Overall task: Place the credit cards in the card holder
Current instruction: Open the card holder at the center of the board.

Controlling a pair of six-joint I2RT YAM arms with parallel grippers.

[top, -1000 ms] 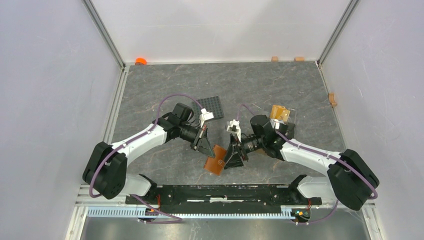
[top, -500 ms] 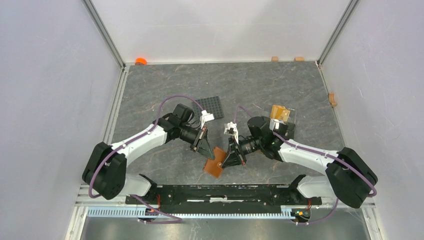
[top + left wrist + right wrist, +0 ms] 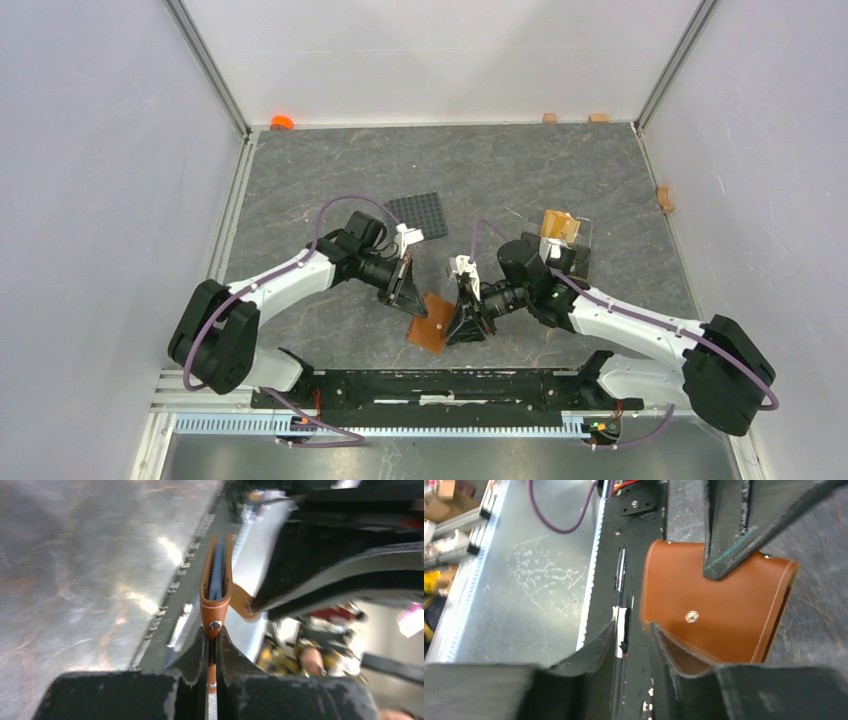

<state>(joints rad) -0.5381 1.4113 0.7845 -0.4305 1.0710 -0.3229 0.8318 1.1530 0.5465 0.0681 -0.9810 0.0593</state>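
The brown card holder (image 3: 724, 615) is being gripped by the left claw (image 3: 212, 633): the jaws are clamped shut on one edge of the leather, with a small metal stud sitting right at the fingertips. From the left wrist, the card holder is being presented edge-on, straight out ahead of that claw, and a light blue card (image 3: 218, 572) is being carried inside it, tucked between the two leaves. A loose flap is being splayed out sideways towards the right claw (image 3: 633, 627).

The right claw is being held with its jaws slightly parted, and nothing is being gripped between them; only the black rail (image 3: 624, 570) is being seen through the gap. The card holder is lying just off to one side of this claw, and its flap edge is being touched or nearly touched by the outer face of one finger; which of the two cannot be told.

From above, the card holder is being framed between the two claws, over the near part of the tabletop (image 3: 500, 170). A dark studded plate (image 3: 418, 213) is lying well beyond the left claw, and an amber stand (image 3: 560, 227) is standing back behind the right claw.
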